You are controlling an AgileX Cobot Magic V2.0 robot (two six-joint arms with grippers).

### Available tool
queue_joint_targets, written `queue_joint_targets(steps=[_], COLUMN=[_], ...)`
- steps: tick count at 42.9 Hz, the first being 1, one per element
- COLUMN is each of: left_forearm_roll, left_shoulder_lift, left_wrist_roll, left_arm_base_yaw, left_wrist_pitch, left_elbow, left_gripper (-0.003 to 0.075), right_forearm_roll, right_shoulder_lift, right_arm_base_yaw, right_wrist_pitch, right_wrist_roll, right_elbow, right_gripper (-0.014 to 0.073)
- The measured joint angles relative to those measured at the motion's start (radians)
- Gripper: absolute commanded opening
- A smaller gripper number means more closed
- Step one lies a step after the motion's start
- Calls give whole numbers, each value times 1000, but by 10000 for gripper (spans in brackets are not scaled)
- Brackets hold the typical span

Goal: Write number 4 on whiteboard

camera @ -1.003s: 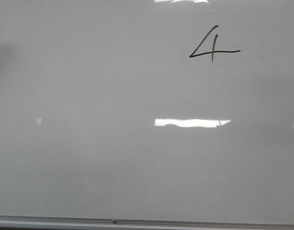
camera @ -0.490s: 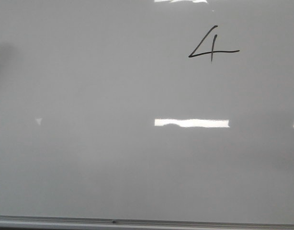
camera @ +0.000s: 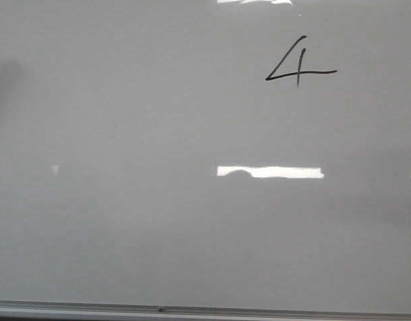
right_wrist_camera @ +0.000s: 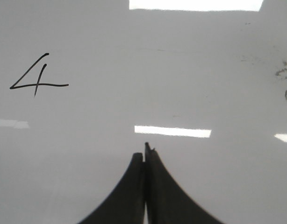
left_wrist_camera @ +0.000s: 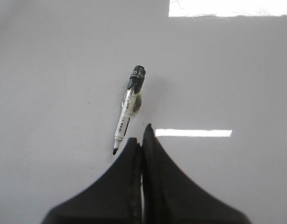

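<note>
The thin black hand-drawn number 4 [camera: 299, 63] sits complete on the glossy pale grey-white whiteboard [camera: 158, 221]; both the left gripper [left_wrist_camera: 141, 140], nearest the white-barrelled marker [left_wrist_camera: 127, 112], and the right gripper [right_wrist_camera: 145, 151] are pressed together, empty.

Bright white patches of light [camera: 270, 172] shine on the pale grey surface — long bars, like lamps overhead. A soft dark shadow [camera: 6, 73] sits at the left edge.
</note>
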Motion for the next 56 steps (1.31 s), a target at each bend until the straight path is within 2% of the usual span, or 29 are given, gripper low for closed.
queue_joint_targets(steps=[13,56], left_forearm_roll=[0,-2], left_shoulder_lift=[0,0], left_wrist_roll=[0,0], left_arm_base_yaw=[0,0], left_wrist_pitch=[0,0], left_elbow=[0,0], left_gripper=[-20,-20], right_forearm_roll=[-76,-78], right_shoulder_lift=[0,0], right_arm_base_yaw=[0,0], right_wrist_pitch=[-10,-10], right_wrist_roll=[51,53], right_elbow=[0,0], right_gripper=[-68,-68])
